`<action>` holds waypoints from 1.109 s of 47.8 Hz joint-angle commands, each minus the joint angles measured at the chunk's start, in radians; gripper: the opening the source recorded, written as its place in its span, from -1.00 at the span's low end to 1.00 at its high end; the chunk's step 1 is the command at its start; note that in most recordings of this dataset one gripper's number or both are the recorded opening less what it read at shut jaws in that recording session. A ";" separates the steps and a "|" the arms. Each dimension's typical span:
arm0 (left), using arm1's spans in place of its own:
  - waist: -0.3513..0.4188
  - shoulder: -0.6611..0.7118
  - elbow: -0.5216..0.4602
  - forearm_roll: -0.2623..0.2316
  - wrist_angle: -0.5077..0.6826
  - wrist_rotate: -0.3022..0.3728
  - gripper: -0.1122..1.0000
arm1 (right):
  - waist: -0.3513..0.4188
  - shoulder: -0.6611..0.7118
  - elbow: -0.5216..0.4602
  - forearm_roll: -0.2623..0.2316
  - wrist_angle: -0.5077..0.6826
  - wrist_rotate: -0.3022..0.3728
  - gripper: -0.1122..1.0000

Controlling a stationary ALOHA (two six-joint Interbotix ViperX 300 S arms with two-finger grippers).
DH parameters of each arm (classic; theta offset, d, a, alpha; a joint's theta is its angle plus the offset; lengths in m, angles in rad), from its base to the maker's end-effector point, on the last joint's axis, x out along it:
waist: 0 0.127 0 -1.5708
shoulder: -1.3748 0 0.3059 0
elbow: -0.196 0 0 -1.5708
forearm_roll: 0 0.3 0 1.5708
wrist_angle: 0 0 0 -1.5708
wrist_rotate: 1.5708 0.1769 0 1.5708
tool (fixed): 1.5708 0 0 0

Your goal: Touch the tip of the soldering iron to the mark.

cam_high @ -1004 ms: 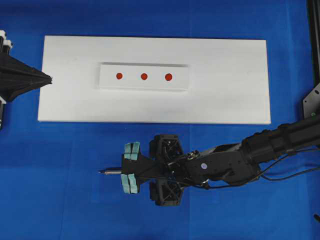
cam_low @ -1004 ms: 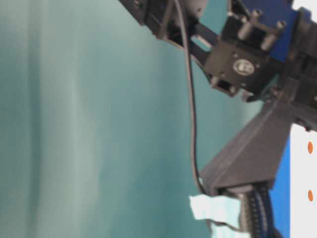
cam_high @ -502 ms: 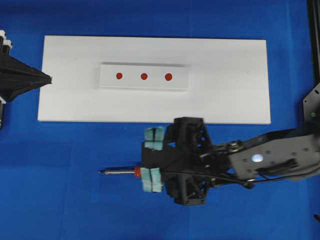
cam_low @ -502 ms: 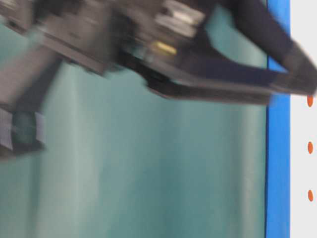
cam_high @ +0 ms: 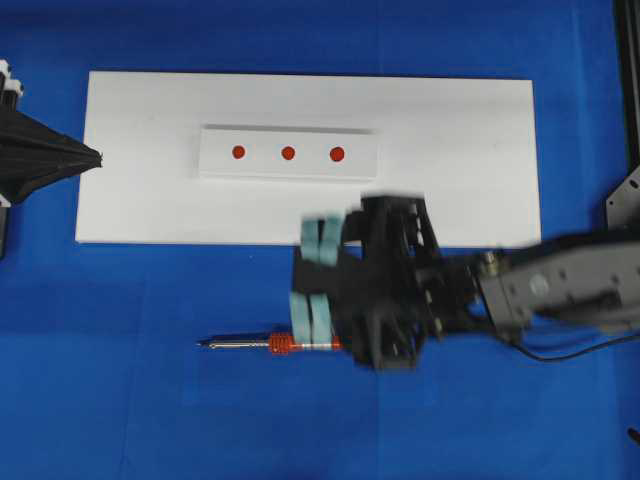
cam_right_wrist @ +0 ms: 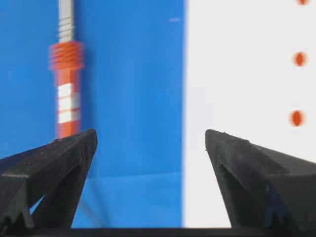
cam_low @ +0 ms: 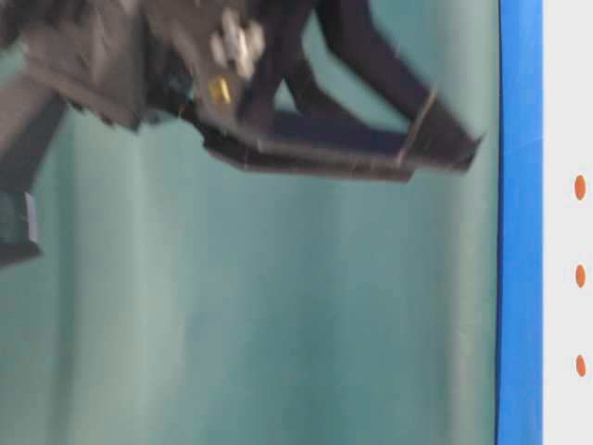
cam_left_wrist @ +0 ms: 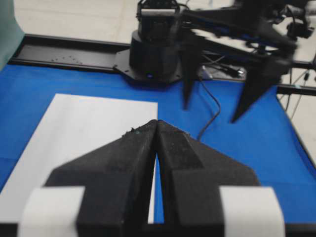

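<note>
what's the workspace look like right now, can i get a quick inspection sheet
surface: blue mat with a white board lying on it
job's things: soldering iron lies flat on the mat in front of the board, tip pointing left, not held; three red marks in a row on a raised white strip
clutter: nothing seen
grippers: right gripper open, above the iron's handle end, blurred; left gripper shut, its tip at the board's left edge
cables: thin black cord runs along under the right arm
surroundings: black frame rail behind the mat; teal backdrop
</note>
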 commanded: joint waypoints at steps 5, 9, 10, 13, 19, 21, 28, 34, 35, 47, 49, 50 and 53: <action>-0.005 0.003 -0.009 0.002 -0.006 0.000 -0.80 | -0.112 -0.038 -0.018 -0.005 -0.005 -0.084 0.79; -0.006 0.002 -0.011 0.002 -0.006 0.000 -0.80 | -0.170 -0.038 -0.020 -0.002 -0.018 -0.127 0.79; -0.006 0.002 -0.011 0.002 -0.006 0.000 -0.80 | -0.183 -0.038 -0.020 0.000 -0.025 -0.132 0.79; -0.006 0.002 -0.009 0.002 -0.006 0.000 -0.80 | -0.213 -0.040 -0.021 0.005 -0.041 -0.147 0.79; -0.006 0.002 -0.011 0.002 -0.006 0.000 -0.80 | -0.242 -0.049 -0.014 0.011 -0.060 -0.169 0.79; -0.006 0.002 -0.011 0.002 -0.006 0.000 -0.80 | -0.242 -0.057 -0.009 0.011 -0.060 -0.175 0.79; -0.006 -0.003 -0.011 0.002 -0.006 -0.009 -0.80 | -0.233 -0.132 0.034 0.014 -0.048 -0.183 0.79; -0.006 -0.009 -0.009 0.002 -0.006 -0.014 -0.80 | -0.232 -0.259 0.114 0.014 -0.048 -0.179 0.78; -0.006 -0.011 -0.011 0.002 -0.006 -0.014 -0.80 | -0.230 -0.281 0.129 0.014 -0.048 -0.178 0.78; -0.006 -0.012 -0.009 0.002 -0.006 -0.014 -0.80 | -0.230 -0.594 0.333 0.014 -0.061 -0.163 0.77; -0.008 -0.012 -0.009 0.002 -0.006 -0.014 -0.80 | -0.230 -0.646 0.360 0.014 -0.064 -0.161 0.77; -0.006 -0.012 -0.009 0.002 -0.006 -0.014 -0.80 | -0.232 -0.672 0.374 0.012 -0.067 -0.158 0.77; -0.008 -0.012 -0.009 0.002 -0.005 -0.014 -0.80 | -0.232 -0.755 0.420 0.012 -0.075 -0.156 0.77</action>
